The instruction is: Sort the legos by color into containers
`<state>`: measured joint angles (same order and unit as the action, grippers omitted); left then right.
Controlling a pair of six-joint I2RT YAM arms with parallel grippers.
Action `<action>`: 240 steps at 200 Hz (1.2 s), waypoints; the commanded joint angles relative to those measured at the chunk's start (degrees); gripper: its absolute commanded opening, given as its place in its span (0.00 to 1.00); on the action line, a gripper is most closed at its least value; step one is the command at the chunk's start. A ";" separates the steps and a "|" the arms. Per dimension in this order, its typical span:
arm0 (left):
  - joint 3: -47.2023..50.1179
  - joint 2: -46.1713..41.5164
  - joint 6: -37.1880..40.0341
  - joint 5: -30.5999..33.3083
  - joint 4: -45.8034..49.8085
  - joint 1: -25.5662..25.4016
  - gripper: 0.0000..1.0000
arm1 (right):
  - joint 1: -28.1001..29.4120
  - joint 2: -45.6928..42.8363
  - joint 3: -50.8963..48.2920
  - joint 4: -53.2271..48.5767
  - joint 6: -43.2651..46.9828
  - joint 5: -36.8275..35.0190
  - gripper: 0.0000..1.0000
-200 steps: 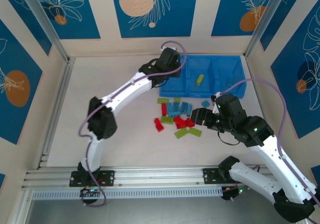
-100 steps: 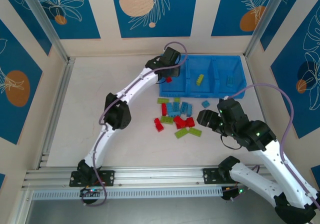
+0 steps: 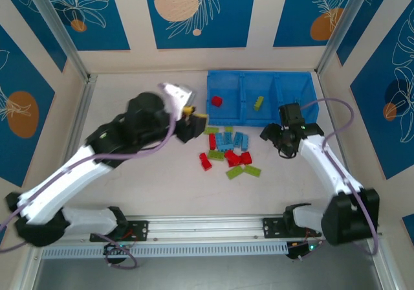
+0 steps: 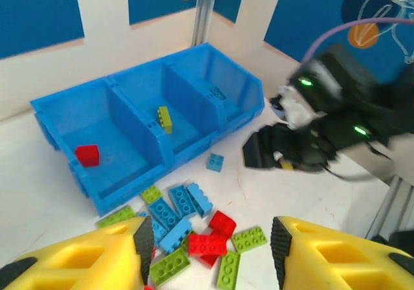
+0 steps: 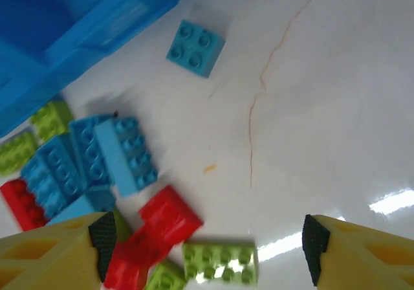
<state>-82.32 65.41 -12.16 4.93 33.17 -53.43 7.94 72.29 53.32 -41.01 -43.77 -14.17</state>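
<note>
The red brick (image 3: 217, 100) now lies in the left container (image 3: 228, 113), so the left pincer (image 4: 212, 243), spread and empty, has backed toward the pile of legos (image 3: 229, 154); the right pincer (image 5: 208, 241) gapes too.

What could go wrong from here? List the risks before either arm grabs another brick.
The red bricks overlap and touch light blue bricks and a lime brick, so a grasp may drag a wrong colour along.
The left gripper and right gripper, both open, flank these bricks and may collide.
The lone light blue brick lies close to the wall of the blue tray; a finger could strike it.
</note>
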 commanded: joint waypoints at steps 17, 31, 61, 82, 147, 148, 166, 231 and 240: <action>16.80 -12.89 14.41 -0.43 4.41 -0.36 0.64 | -2.63 12.89 2.18 14.01 7.11 5.52 0.77; 21.23 -16.95 18.45 -1.28 4.20 -0.35 0.77 | -2.67 17.04 3.22 16.15 7.87 5.43 0.77; 27.86 -21.23 23.13 -3.12 0.52 -0.36 0.98 | -2.80 23.86 6.26 16.50 7.04 3.37 0.77; 31.16 -21.89 26.22 -4.43 -2.72 -0.36 1.00 | -2.79 26.32 7.70 15.87 6.85 2.46 0.77; 34.57 -21.86 30.04 -4.58 -4.87 -0.36 1.00 | -0.57 31.16 10.92 8.18 4.88 -5.51 0.52; 34.59 -21.88 30.07 -4.58 -4.91 -0.40 1.00 | -0.57 31.16 10.88 8.21 4.81 -5.51 0.52; 34.90 -22.38 30.02 -4.45 -5.06 -0.37 1.00 | -0.05 30.43 9.59 7.88 4.81 -5.32 0.45; 35.47 -22.37 30.16 -3.52 -5.14 -0.31 1.00 | 1.47 10.35 -1.55 9.89 2.66 -5.68 0.32; 35.48 -22.39 30.12 -3.48 -5.32 -0.32 1.00 | 1.45 5.92 -2.49 9.63 2.77 -6.34 0.31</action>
<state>-47.48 43.55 17.08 1.50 29.12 -53.54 9.37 88.99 53.15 -31.24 -39.46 -18.83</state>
